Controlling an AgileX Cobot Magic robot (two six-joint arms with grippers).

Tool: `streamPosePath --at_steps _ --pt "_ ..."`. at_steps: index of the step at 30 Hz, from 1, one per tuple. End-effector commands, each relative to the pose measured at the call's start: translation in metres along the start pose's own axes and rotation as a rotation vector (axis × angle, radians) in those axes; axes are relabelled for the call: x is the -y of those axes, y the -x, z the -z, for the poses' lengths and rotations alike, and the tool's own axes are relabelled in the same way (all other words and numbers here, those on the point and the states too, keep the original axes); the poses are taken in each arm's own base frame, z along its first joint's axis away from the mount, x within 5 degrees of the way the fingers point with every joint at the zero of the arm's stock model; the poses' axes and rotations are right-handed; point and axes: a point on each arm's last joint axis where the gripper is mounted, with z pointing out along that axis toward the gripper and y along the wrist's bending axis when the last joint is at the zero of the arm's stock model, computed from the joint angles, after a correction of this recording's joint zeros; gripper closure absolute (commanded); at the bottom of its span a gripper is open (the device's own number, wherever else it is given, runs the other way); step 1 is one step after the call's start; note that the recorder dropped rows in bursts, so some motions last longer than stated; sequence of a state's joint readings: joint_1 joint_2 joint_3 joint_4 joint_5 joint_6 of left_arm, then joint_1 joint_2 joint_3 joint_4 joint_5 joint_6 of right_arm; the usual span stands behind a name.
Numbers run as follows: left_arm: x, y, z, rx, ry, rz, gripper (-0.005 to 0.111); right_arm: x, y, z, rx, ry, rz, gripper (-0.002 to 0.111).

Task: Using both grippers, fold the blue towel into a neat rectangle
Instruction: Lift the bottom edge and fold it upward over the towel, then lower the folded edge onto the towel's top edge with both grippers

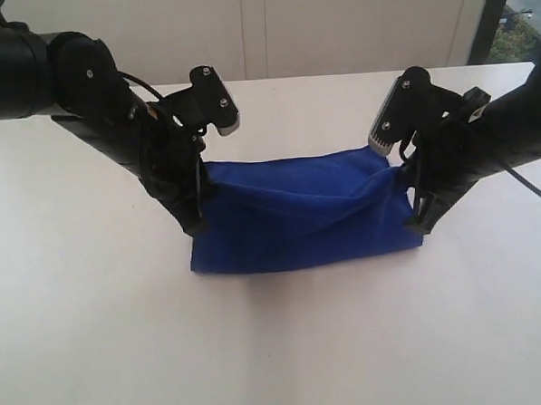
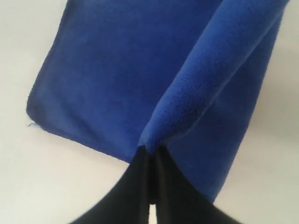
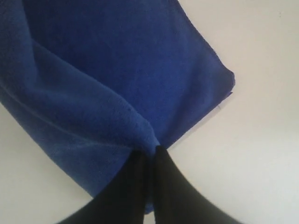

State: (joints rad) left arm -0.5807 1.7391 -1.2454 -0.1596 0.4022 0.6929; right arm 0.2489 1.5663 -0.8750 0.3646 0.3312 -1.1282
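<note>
Two ends of blue towel (image 1: 299, 228) pinched, left hand (image 2: 150, 151), right hand (image 3: 150, 151)

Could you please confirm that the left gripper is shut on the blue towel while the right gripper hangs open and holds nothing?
Not quite. The right gripper is not open and empty: the right wrist view shows its jaws pinched together on a fold of the blue towel. The left gripper is indeed shut on the towel.
</note>
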Motion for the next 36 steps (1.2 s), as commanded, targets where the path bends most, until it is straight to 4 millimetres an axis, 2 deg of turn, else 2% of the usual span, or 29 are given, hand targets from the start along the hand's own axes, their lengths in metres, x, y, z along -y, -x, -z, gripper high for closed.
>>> streamPosePath --at_steps 1,5,10,16,20,23,29,33,36 --pt "-0.014 -0.003 -0.003 -0.004 0.061 0.064 0.107 0.005 0.001 -0.007 0.007 -0.025 -0.012 0.105" --pt "-0.022 -0.006 -0.008 0.004 0.086 0.081 0.107 0.006 0.0 -0.013 0.009 -0.046 -0.014 0.105" --pt "-0.024 -0.008 -0.018 0.005 0.093 0.083 0.107 0.012 0.004 -0.021 0.013 -0.057 -0.021 0.105" --pt "-0.028 -0.003 -0.015 0.033 0.118 0.08 0.107 0.022 0.013 -0.028 0.025 -0.069 -0.023 0.105" --pt "-0.039 0.001 -0.015 0.064 0.157 0.089 0.107 0.027 0.016 -0.034 0.029 -0.073 -0.039 0.105" --pt "-0.049 0.003 -0.024 0.058 0.158 0.102 0.107 0.032 0.02 -0.046 0.03 -0.081 -0.039 0.105" --pt "-0.056 0.007 -0.033 0.063 0.165 0.099 0.107 0.039 0.025 -0.052 0.044 -0.102 -0.039 0.105" --pt "-0.059 0.001 -0.046 0.047 0.164 0.107 0.107 0.04 0.022 -0.065 0.036 -0.11 -0.041 0.105" --pt "-0.059 -0.001 -0.053 0.047 0.167 0.108 0.107 0.041 0.022 -0.068 0.035 -0.114 -0.042 0.105"
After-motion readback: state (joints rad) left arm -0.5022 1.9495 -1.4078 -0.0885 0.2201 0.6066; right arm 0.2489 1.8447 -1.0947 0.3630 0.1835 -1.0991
